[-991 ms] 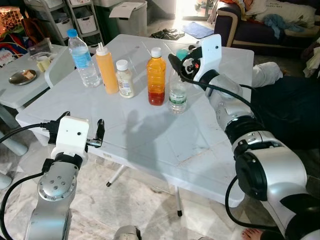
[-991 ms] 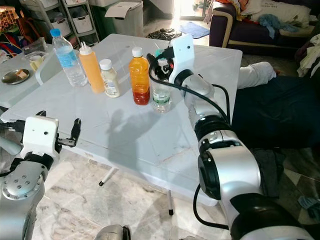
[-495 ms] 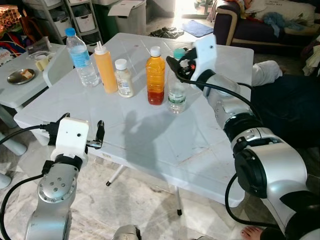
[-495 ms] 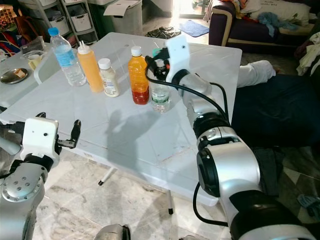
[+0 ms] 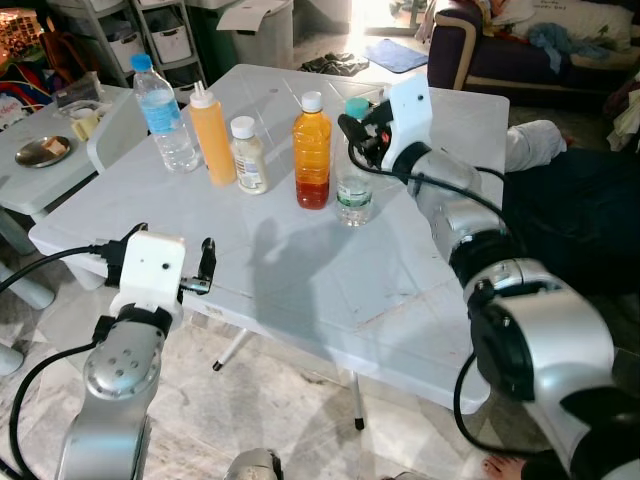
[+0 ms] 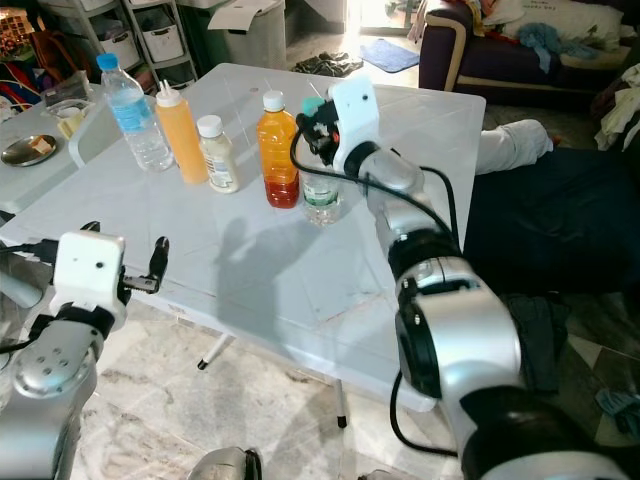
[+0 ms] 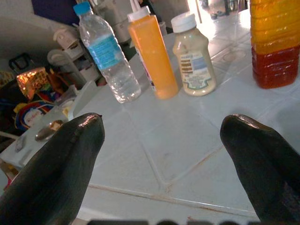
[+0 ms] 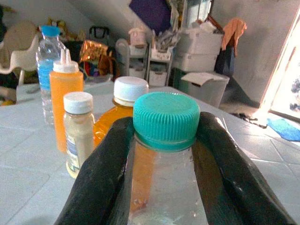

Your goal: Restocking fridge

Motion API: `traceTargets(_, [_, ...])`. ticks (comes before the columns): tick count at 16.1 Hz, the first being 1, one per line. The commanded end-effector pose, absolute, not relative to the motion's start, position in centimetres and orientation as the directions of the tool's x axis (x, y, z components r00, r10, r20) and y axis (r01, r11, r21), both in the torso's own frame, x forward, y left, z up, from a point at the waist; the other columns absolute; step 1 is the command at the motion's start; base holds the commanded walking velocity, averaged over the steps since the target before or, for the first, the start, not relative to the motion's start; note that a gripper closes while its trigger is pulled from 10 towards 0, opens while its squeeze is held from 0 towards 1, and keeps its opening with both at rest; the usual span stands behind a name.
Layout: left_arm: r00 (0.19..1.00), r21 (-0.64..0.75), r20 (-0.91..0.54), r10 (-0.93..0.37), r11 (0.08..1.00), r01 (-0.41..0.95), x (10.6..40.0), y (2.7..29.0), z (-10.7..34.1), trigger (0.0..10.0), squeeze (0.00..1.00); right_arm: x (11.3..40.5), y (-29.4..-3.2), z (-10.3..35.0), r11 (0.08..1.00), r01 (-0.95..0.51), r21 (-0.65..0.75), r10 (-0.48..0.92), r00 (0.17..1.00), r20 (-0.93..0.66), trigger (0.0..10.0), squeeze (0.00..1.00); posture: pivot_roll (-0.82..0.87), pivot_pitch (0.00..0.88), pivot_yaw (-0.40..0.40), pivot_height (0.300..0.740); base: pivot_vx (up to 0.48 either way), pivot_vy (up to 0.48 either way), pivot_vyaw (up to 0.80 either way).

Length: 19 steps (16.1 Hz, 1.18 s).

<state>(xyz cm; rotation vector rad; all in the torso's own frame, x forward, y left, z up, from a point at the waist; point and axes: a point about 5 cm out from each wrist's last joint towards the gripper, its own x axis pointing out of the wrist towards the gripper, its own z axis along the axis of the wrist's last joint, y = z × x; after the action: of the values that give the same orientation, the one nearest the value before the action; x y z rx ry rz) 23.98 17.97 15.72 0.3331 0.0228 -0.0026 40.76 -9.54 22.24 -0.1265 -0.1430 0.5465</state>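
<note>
The right gripper (image 8: 165, 154) clamps the neck of the clear bottle (image 5: 353, 190), just beside the amber bottle (image 5: 312, 150). The left gripper (image 7: 164, 154) hangs wide open and empty, nearer the table (image 5: 300, 290) edge.

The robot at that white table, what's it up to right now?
The right gripper has its jaws around the neck of the clear green-capped bottle, which stands on the white table beside the amber bottle. The left gripper hovers open at the table's near edge, holding nothing.
</note>
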Motion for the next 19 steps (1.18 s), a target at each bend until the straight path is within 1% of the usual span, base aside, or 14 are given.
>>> traceTargets(1, [1.000,0.317,-0.010,0.021,0.948,-0.016,24.4,18.0,15.9,10.0,0.00,40.4,-9.1,22.2,0.837,-0.521,-0.169,0.542,0.833,0.112,0.0,0.00,0.11,0.006,0.046,0.740,0.000,0.000,0.00])
traceTargets(2, [1.000,0.299,-0.005,0.030,0.954,-0.027,24.4,18.1,15.9,10.0,0.00,39.7,-8.6,22.1,0.816,-0.552,-0.172,0.575,0.804,0.153,0.0,0.00,0.10,0.002,0.044,0.740,0.000,0.000,0.00])
traceTargets(3, [0.999,0.282,-0.007,0.041,0.959,-0.037,24.4,18.1,15.8,10.0,0.00,38.8,-8.3,22.0,0.797,-0.573,-0.190,0.602,0.777,0.183,0.3,0.00,0.09,0.000,0.041,0.740,0.000,0.000,0.00])
traceTargets(4, [0.999,0.270,-0.009,0.047,0.962,-0.042,24.4,18.0,15.6,10.0,0.00,37.8,-8.0,21.6,0.782,-0.599,-0.174,0.623,0.756,0.199,9.1,0.00,0.08,0.000,0.032,0.740,0.000,0.000,0.00])
traceTargets(5, [0.999,0.259,-0.010,0.051,0.965,-0.047,24.4,17.9,15.5,10.0,0.00,36.9,-7.8,21.3,0.769,-0.617,-0.167,0.640,0.740,0.208,10.0,0.00,0.08,0.000,0.028,0.740,0.000,0.000,0.00])
traceTargets(6, [0.998,0.247,-0.011,0.060,0.967,-0.056,24.4,17.9,15.3,10.0,0.00,35.7,-7.5,21.0,0.752,-0.638,-0.167,0.659,0.721,0.215,10.0,0.00,0.06,0.000,0.017,0.740,0.000,0.000,0.00])
traceTargets(7, [0.997,0.224,-0.020,0.079,0.972,-0.073,24.3,17.8,15.0,10.0,0.00,33.5,-6.8,20.7,0.713,-0.675,-0.191,0.701,0.673,0.237,10.0,0.00,0.06,0.000,0.009,0.740,0.000,0.000,0.00])
traceTargets(8, [0.996,0.214,-0.026,0.085,0.974,-0.078,24.2,17.6,14.8,10.0,0.00,32.5,-6.7,20.4,0.717,-0.673,-0.182,0.696,0.673,0.251,10.0,0.00,0.05,0.000,0.004,0.740,0.000,0.000,0.00])
traceTargets(9, [0.996,0.199,-0.029,0.086,0.977,-0.079,24.2,17.3,14.5,10.0,0.00,31.6,-7.2,20.0,0.760,-0.626,-0.175,0.649,0.715,0.260,10.0,0.00,0.04,0.000,0.000,0.740,0.000,0.292,0.00])
traceTargets(11, [0.996,0.193,-0.029,0.086,0.978,-0.078,24.2,17.2,14.4,10.0,0.00,31.1,-7.5,19.7,0.782,-0.598,-0.175,0.622,0.737,0.264,10.0,0.00,0.05,0.000,0.000,0.740,0.000,0.480,0.00])
traceTargets(12, [0.995,0.196,-0.028,0.094,0.977,-0.087,24.4,17.6,14.3,10.0,0.00,30.7,-8.3,19.0,0.833,-0.536,-0.141,0.554,0.796,0.244,10.0,0.00,0.04,0.000,-0.006,0.740,0.000,0.480,0.00])
traceTargets(13, [0.995,0.195,-0.029,0.100,0.976,-0.093,24.5,17.8,14.2,10.0,0.00,30.6,-8.6,18.6,0.851,-0.511,-0.122,0.525,0.818,0.234,10.0,0.00,0.04,0.000,-0.008,0.740,0.000,0.480,0.00])
traceTargets(14, [0.992,0.200,-0.021,0.121,0.973,-0.114,24.8,18.4,14.1,10.0,0.00,30.6,-9.8,17.8,0.895,-0.436,-0.092,0.445,0.874,0.194,10.0,0.00,0.03,0.000,-0.012,0.740,0.000,0.480,0.00])
traceTargets(19, [0.983,0.223,0.017,0.185,0.957,-0.184,25.4,18.8,14.0,10.0,0.00,31.4,-12.6,16.6,0.958,-0.275,-0.077,0.283,0.952,0.120,10.0,0.00,0.05,0.000,-0.010,0.740,0.000,0.480,0.00])
